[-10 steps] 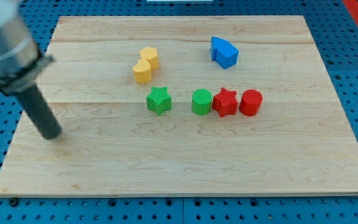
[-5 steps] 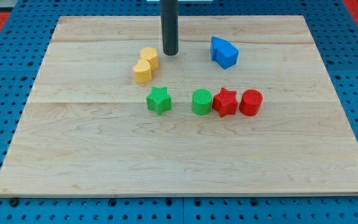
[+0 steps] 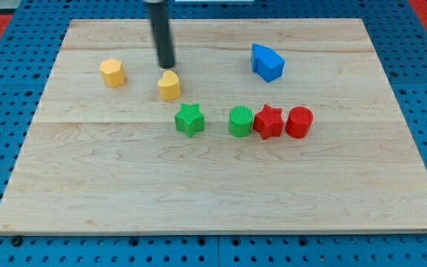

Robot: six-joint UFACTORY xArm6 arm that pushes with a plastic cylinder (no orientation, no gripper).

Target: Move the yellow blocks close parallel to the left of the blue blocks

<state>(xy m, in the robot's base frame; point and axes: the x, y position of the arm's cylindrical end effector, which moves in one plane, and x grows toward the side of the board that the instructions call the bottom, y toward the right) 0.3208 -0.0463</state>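
Note:
My tip (image 3: 167, 64) rests on the board just above the yellow heart-shaped block (image 3: 169, 85), very near it. A second yellow block, a hexagon (image 3: 112, 73), lies apart to the view's left. The blue blocks (image 3: 266, 62) sit close together as one cluster toward the view's upper right, well to the right of my tip. Both yellow blocks lie left of the blue cluster, at a distance from it.
A green star (image 3: 190, 119), a green cylinder (image 3: 240, 122), a red star (image 3: 268, 122) and a red cylinder (image 3: 299, 122) form a row across the board's middle, below the yellow heart. The wooden board (image 3: 213, 193) lies on a blue pegboard surface.
My tip moved left from beside the yellow pair. The yellow hexagon was pushed away to the view's left; the yellow heart stayed about where it was. The other blocks have not moved.

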